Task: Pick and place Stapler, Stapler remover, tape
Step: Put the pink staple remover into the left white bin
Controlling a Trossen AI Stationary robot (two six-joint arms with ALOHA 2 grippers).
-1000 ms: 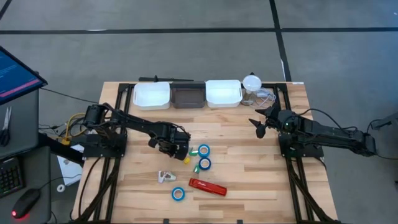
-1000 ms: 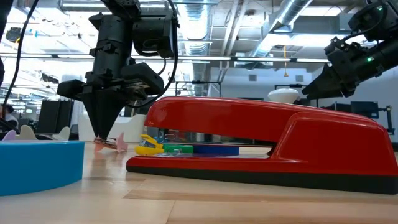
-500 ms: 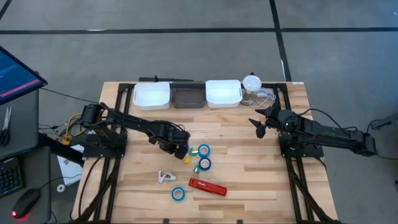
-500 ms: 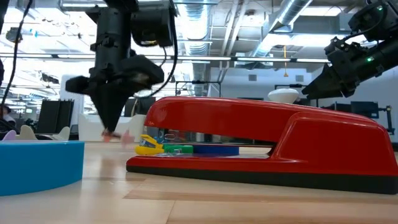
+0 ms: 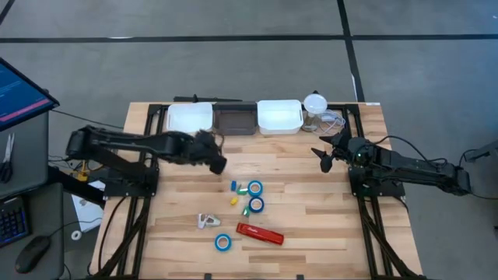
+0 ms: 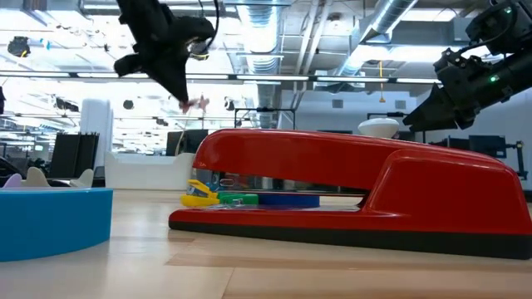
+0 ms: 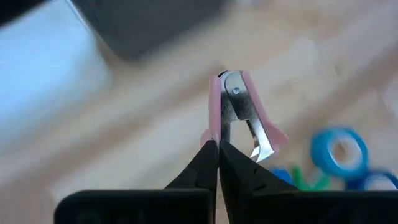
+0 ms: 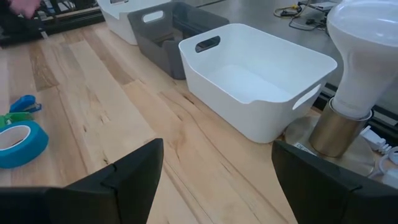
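High view: left gripper now lifted away from the small coloured items in mid-frame and swung toward the upper left, just below the dark grey rectangular plastic bin that sits between the two white rectangular plastic bins; arm stretched out straighter than a second ago. Long bright-red bar-shaped stapler unmoved on the pale wooden slatted table, lower centre. Three small blue tape rolls with pale cores in place as before: two at centre, one at lower centre left of the stapler. White pincer-shaped object lying just above that lone roll. Right gripper parked at centre right, unchanged, fingers spread wide.

Low view: left gripper raised to the upper left, where earlier pointing down at the tabletop; small pink-handled staple remover pinched at its tip, clear of the table. Stapler filling the middle, blue tape roll at lower left. Right gripper at upper right, as before.

Left wrist view: dark fingers clenched together on the pink-and-metal staple remover, centre frame; blue tape roll blurred at right.

Right wrist view: own fingers apart and empty at the bottom; white bin at centre, white bulb-shaped lamp on a brass base at right, tape roll at left.
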